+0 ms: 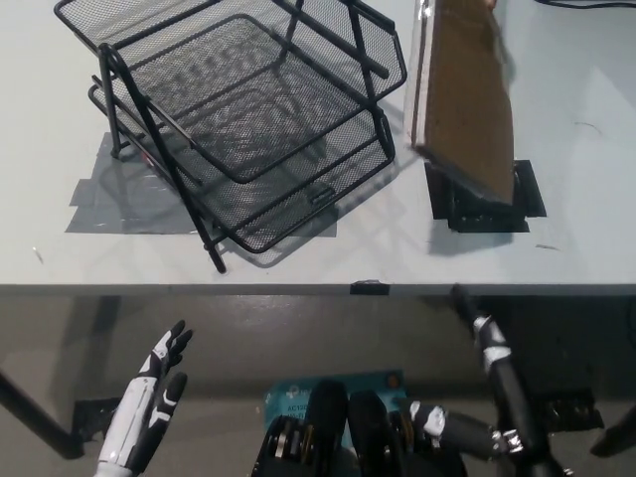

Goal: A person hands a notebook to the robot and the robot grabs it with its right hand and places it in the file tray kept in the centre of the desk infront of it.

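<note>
A brown notebook (462, 94) with a pale page edge hangs tilted above the desk's right side, reaching in from the top edge; whoever holds it is out of frame. The black wire-mesh file tray (243, 109), stacked in tiers, stands on the white desk (566, 199) at centre-left. My black right hand (482, 343) sits below the desk's front edge at lower right, fingers stretched up and apart, holding nothing, well short of the notebook. My white left hand (159, 388) rests at lower left, fingers spread.
A black taped square (487, 204) marks the desk under the notebook. Grey tape (99, 204) lies beneath the tray's left side. The desk's front edge (318, 288) crosses the picture; dark floor lies below it.
</note>
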Controlling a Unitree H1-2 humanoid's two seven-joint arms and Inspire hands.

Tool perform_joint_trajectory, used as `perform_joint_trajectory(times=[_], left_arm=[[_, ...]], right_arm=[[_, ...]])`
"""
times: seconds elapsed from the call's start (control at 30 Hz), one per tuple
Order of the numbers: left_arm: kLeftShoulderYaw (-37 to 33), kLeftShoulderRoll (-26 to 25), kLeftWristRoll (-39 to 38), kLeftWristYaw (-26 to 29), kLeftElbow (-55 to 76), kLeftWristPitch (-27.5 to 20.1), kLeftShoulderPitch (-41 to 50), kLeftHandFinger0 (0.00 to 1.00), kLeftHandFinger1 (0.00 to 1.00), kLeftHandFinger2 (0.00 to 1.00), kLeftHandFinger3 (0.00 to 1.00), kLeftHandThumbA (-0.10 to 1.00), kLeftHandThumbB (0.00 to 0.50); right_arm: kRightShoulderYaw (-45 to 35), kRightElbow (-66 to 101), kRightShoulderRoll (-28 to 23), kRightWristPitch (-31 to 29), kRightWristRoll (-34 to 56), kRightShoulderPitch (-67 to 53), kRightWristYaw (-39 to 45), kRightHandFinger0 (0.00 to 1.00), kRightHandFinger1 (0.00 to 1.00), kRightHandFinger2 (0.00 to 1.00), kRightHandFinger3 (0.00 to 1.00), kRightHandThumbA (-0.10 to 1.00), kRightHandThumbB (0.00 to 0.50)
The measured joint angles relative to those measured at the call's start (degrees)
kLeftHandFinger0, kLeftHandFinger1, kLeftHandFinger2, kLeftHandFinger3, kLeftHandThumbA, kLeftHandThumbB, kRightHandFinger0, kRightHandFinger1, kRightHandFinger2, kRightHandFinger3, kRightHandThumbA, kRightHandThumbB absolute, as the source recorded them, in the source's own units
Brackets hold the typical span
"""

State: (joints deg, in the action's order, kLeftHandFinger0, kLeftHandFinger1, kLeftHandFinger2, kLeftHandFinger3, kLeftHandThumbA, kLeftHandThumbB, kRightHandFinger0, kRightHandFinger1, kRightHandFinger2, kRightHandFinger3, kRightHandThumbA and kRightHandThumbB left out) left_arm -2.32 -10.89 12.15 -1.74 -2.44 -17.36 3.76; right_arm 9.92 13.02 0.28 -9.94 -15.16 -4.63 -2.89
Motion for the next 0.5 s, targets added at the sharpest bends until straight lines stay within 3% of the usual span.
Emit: perform_joint_trajectory(times=[0.2, 0.5], left_arm=[[0.0, 0.0, 0.2, 0.0, 0.2, 0.0, -0.3, 1.00, 1.00, 1.00, 1.00, 1.00, 0.435], [0.0, -0.1, 0.2, -0.1, 0.2, -0.1, -1.3, 1.00, 1.00, 1.00, 1.00, 1.00, 0.415]], right_arm=[[-4.4, 2.7, 2.0, -0.3, -5.8, 6.8, -3.6, 1.00, 1.00, 1.00, 1.00, 1.00, 0.312], [-7.4, 1.4, 3.0, 0.2, -11.5, 15.4, -7.1, 1.00, 1.00, 1.00, 1.00, 1.00, 0.354]])
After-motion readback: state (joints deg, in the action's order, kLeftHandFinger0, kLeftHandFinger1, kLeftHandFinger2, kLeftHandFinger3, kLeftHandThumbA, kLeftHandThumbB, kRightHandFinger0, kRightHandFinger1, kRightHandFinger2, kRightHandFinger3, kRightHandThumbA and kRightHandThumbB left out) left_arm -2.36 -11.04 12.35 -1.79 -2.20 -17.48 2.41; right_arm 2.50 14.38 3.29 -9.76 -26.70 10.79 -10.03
